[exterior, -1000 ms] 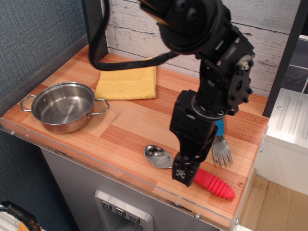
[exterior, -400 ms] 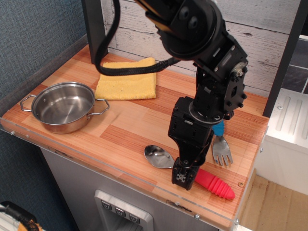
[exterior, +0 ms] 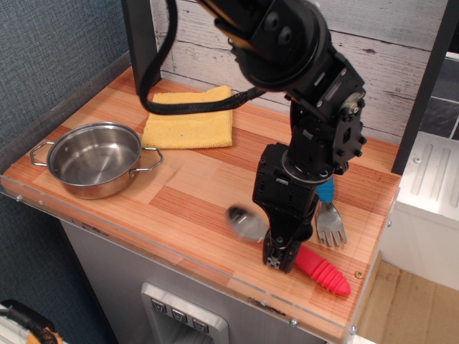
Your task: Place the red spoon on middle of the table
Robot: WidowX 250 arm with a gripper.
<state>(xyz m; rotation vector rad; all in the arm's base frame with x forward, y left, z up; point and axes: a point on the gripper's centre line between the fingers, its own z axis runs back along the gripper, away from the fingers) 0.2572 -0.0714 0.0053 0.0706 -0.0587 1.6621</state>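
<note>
The red spoon point(exterior: 323, 271) lies near the front right of the table point(exterior: 193, 188). Its ribbed red handle points right toward the front edge. Its metal bowl point(exterior: 246, 223) is blurred and looks raised a little off the wood. My gripper point(exterior: 279, 258) points down at the spoon's neck, between bowl and handle, with its fingers closed around it. The neck itself is hidden behind the fingers.
A blue-handled metal fork point(exterior: 330, 223) lies just behind the spoon, partly behind my arm. A steel pot point(exterior: 93, 159) stands at the front left. A folded yellow cloth point(exterior: 190, 123) lies at the back. A wood-plank wall runs behind the table.
My gripper has lowered slightly and closed on the spoon's neck. The spoon's bowl has tipped up and back from the wood and is now motion-blurred.
</note>
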